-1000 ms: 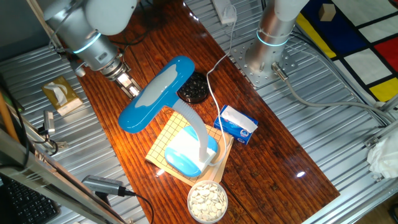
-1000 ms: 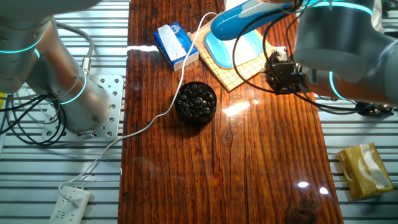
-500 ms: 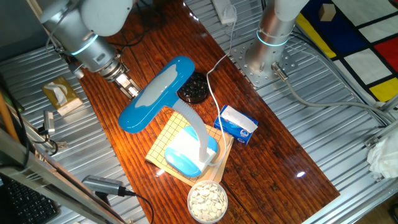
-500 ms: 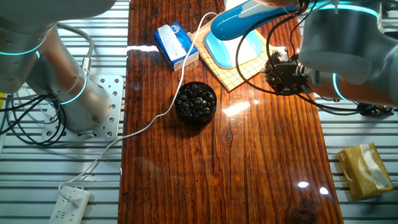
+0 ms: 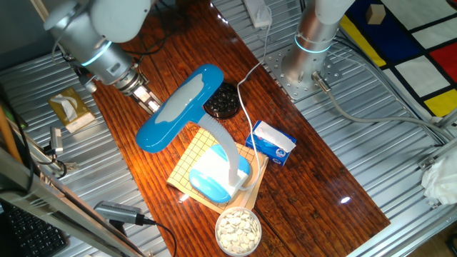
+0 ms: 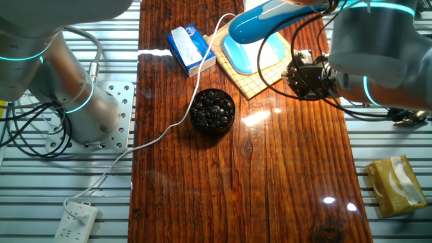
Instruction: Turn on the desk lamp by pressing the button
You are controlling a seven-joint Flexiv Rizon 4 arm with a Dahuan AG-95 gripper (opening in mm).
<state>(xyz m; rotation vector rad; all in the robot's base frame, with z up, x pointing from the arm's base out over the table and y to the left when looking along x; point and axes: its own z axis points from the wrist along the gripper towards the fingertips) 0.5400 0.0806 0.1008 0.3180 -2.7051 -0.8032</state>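
You will find the lamp [image 5: 191, 135] near the middle of the wooden table [image 5: 314, 178]: its light-blue base [image 5: 214, 173] sits on a yellow grid mat [image 5: 187, 165], the pale neck [image 5: 225, 146] curves up from the base, and the long blue head [image 5: 177, 107] extends from the neck toward 10 o'clock in one fixed view. In the other fixed view only part of the lamp [image 6: 260, 30] shows, at the top edge, with the mat [image 6: 266, 74] under it. The gripper [image 5: 148, 100] sits at 10 o'clock from the base, just beside the outer half of the head — whether it touches the head cannot be read. You cannot tell how far the fingers are apart, nor whether they hold anything; in the other fixed view the gripper [image 6: 307, 77] appears only as a dark block wrapped in cables, just beside the mat's edge. A white cord [image 5: 246, 107] runs from the lamp across the table past a dish of dark pieces [image 5: 223, 101], which lies at 12 o'clock from the base, partly under the head. A small blue-and-white box [image 5: 271, 141] lies at 2 o'clock from the base, near the mat. A bowl of pale pieces [image 5: 238, 230] stands at 5 o'clock, touching the mat's corner. A tissue pack [image 5: 70, 108] rests off the table — on the ribbed metal surface [image 5: 107, 171].
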